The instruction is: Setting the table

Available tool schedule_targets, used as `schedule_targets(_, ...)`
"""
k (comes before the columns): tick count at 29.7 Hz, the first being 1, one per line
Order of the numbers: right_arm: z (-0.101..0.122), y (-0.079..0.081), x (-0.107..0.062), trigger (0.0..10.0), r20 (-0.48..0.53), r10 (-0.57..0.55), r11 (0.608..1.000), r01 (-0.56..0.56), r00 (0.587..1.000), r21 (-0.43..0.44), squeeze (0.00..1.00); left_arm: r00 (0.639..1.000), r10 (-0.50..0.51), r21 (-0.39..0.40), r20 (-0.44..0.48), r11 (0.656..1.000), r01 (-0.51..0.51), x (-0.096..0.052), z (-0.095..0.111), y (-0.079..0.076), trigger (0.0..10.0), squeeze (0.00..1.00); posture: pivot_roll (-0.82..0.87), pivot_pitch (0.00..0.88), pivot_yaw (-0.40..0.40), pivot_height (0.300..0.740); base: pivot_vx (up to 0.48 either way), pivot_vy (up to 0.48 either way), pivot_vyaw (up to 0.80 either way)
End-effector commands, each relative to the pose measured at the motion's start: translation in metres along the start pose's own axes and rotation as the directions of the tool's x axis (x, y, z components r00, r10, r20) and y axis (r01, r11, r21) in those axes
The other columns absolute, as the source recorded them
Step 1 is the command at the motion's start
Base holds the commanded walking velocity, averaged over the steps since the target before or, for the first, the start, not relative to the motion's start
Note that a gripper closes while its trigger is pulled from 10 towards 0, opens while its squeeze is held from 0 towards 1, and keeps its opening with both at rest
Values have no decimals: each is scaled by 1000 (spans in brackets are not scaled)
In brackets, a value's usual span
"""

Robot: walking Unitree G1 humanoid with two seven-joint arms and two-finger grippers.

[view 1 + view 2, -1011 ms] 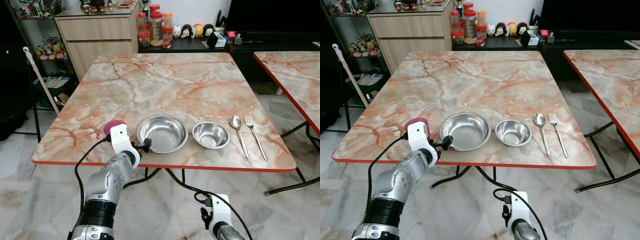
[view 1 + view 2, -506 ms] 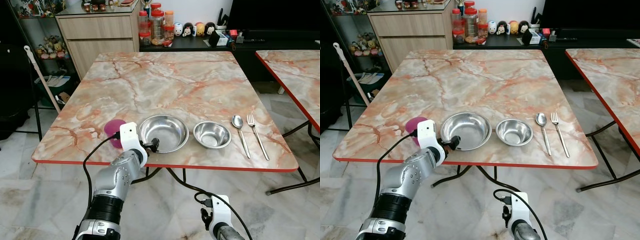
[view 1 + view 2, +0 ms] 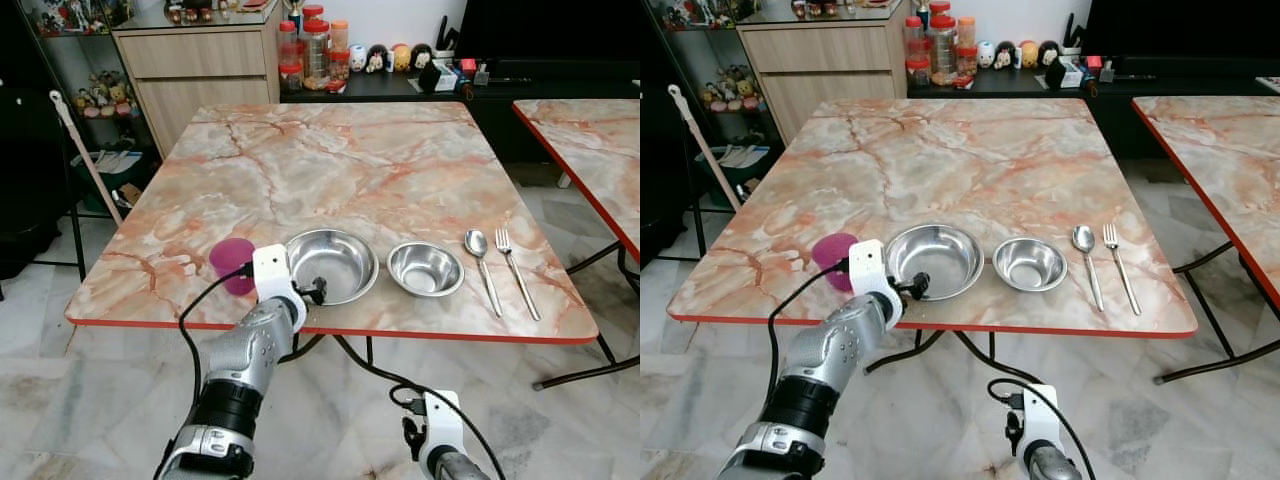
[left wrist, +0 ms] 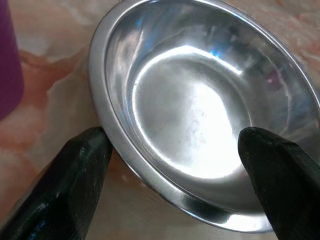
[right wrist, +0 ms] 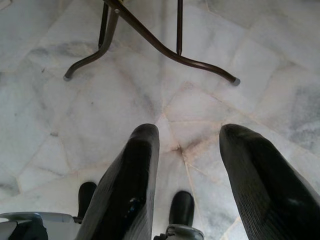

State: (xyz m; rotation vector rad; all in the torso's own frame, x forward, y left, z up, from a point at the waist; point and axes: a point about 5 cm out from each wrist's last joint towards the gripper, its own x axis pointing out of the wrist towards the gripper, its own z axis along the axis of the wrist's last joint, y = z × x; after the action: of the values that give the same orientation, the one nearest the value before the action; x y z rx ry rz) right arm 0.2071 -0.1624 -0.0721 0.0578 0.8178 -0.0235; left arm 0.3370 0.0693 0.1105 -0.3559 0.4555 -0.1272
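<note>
A large steel bowl (image 3: 334, 264) sits near the front edge of the marble table (image 3: 330, 170). To its right are a smaller steel bowl (image 3: 425, 268), a spoon (image 3: 480, 262) and a fork (image 3: 515, 268). A purple cup (image 3: 232, 264) stands to the left of the large bowl. My left gripper (image 3: 316, 291) is open at the large bowl's near left rim; in the left wrist view its fingers (image 4: 80, 165) straddle the bowl (image 4: 200, 115). My right gripper (image 5: 187, 145) hangs open below the table, over the floor.
A cabinet (image 3: 195, 60) and jars (image 3: 310, 45) stand behind the table. A second marble table (image 3: 590, 150) is to the right. A mop handle (image 3: 85, 160) leans at the left. The table's legs (image 5: 150, 40) cross the marble floor.
My left arm has moved right toward the large bowl, uncovering the purple cup. The camera has shifted slightly.
</note>
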Motion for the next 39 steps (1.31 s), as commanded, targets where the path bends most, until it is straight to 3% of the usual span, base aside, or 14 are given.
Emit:
schedule_targets(1, -1, 0, 0, 10000, 6, -8, 1000, 8, 1000, 18, 0, 1000, 28, 14, 9, 1000, -28, 2, 2, -1, 10000, 0, 90, 0, 35, 740, 0, 0, 0)
schedule_targets(2, -1, 0, 0, 10000, 6, -8, 1000, 8, 1000, 19, 0, 999, 38, 19, 16, 999, -38, 3, 2, 0, 10000, 0, 90, 0, 35, 740, 0, 0, 0)
schedule_targets(3, -1, 0, 0, 10000, 5, -8, 1000, 7, 1000, 19, 0, 999, 44, 14, 16, 999, -44, 3, 2, 1, 8627, 0, 90, 0, 36, 740, 0, 0, 0)
schedule_targets(4, -1, 0, -1, 10000, 4, -6, 1000, 6, 1000, 17, 0, 999, 49, 8, 14, 999, -49, 3, 1, 2, 3294, 0, 89, 0, 36, 740, 0, 0, 0)
schedule_targets(5, -1, 0, -1, 10000, 3, -6, 1000, 6, 1000, 17, 0, 999, 50, 7, 13, 999, -50, 3, 1, 2, 0, 0, 89, 0, 36, 740, 0, 0, 0)
schedule_targets(19, -3, 2, -1, 10000, -5, 1, 1000, -1, 1000, 16, 0, 998, 57, 26, 14, 998, -57, 4, -1, 2, 0, 0, 92, 0, 42, 740, 0, 0, 0)
schedule_targets(39, 0, 7, 1, 10000, -2, 17, 1000, -17, 1000, 14, 0, 991, 84, -92, 108, 993, -74, 0, 21, 14, 0, 0, 107, 0, 42, 740, 0, 0, 0)
